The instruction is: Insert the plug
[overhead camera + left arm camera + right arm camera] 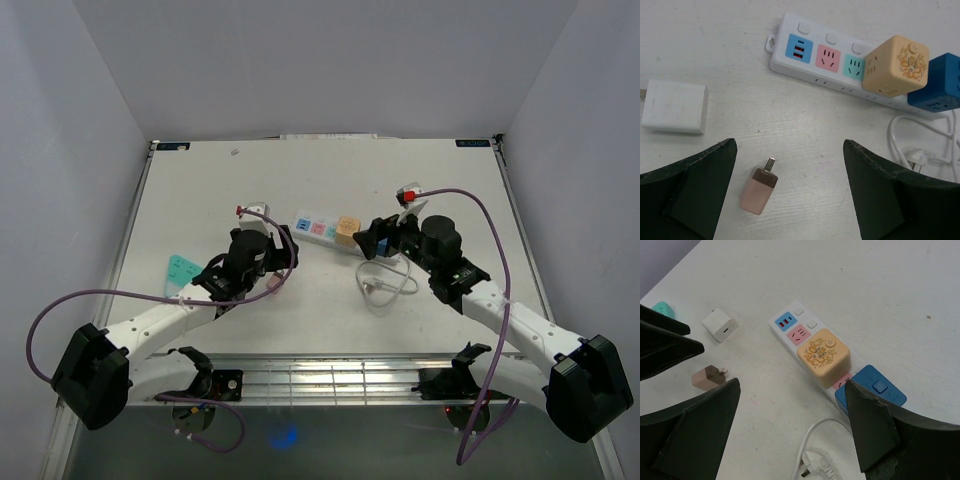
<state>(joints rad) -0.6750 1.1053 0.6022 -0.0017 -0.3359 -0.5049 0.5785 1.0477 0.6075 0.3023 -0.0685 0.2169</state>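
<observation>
A small pink plug [759, 190] lies flat on the white table, its prong pointing toward the white power strip [815, 70]. My left gripper [789, 150] is open and empty above the plug, which sits between the fingers, nearer the left one. The strip has free blue, pink and green sockets; an orange cube adapter [896, 65] and a blue cube adapter [935, 82] are plugged into it. My right gripper [792, 390] is open and empty, hovering near the blue cube [875, 390]. The pink plug [707, 377] also shows in the right wrist view.
A white charger block [675, 106] lies left of the strip. The strip's white cord and plug [917, 157] coil on the table beside the blue cube. A teal object [180, 270] lies at the left of the table. Walls enclose the table on three sides.
</observation>
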